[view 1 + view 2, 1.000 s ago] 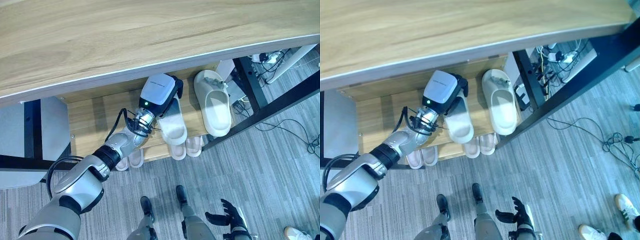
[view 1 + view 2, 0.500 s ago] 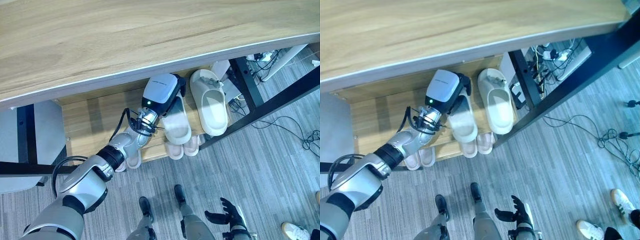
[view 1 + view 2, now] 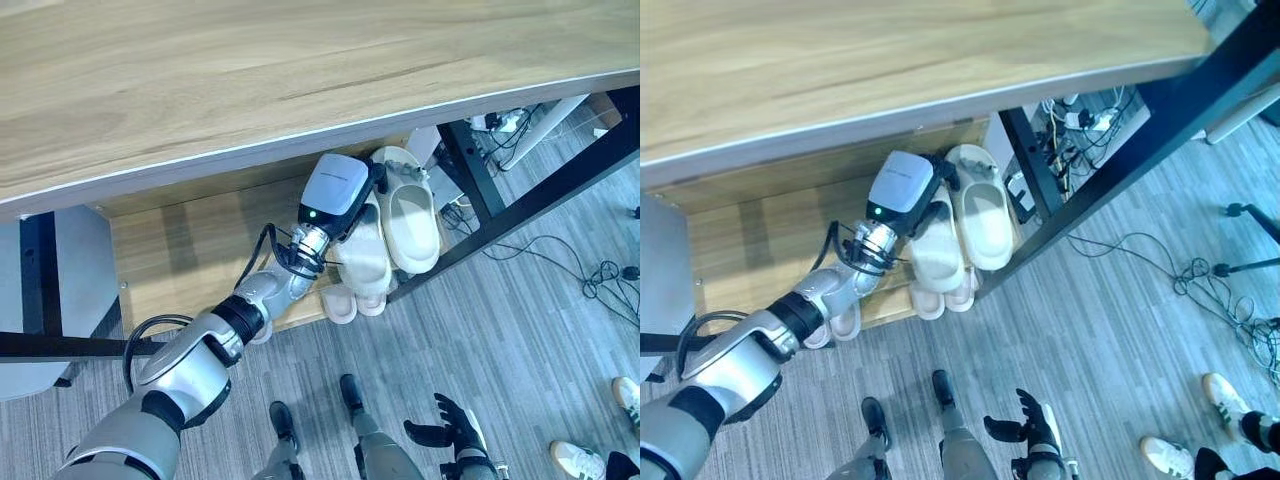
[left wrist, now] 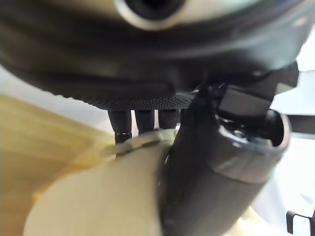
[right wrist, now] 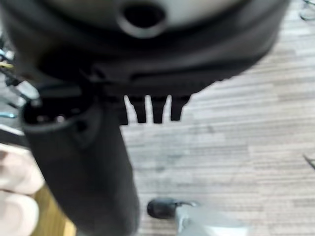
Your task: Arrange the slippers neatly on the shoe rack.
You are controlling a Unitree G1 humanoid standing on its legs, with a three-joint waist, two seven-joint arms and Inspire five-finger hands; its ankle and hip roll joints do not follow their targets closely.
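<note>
Right hand (image 3: 447,432): you see it at 6 o'clock, low over the grey floor (image 3: 520,330); fingers spread and relaxed, holding nothing.
Person's shoes (image 3: 585,462): white, at 5 o'clock on the floor, well apart from the rack.
Pink slippers, lower shelf: one pair's toes (image 3: 352,303) poke out just under the held slipper; another pair (image 3: 838,324) sits toward 8 o'clock beside the left arm.
Left hand (image 3: 372,180): you have it reached in under the counter (image 3: 250,70), onto the shoe rack (image 3: 180,255); in the left wrist view the thumb and fingers (image 4: 123,125) are closed on the cream slipper's edge.
Held slipper (image 3: 362,252): cream, on the rack's upper shelf, toe pointing to 12 o'clock, toe end under the hand.
Second cream slipper (image 3: 408,220): just beside the held one at its 3 o'clock side, touching or nearly touching, you can't tell which; same heading, near the shelf's right end.
Black frame leg (image 3: 520,195): runs diagonally at 3 o'clock, past the rack.
Cables (image 3: 590,280): loose on the floor at 3 to 4 o'clock.
</note>
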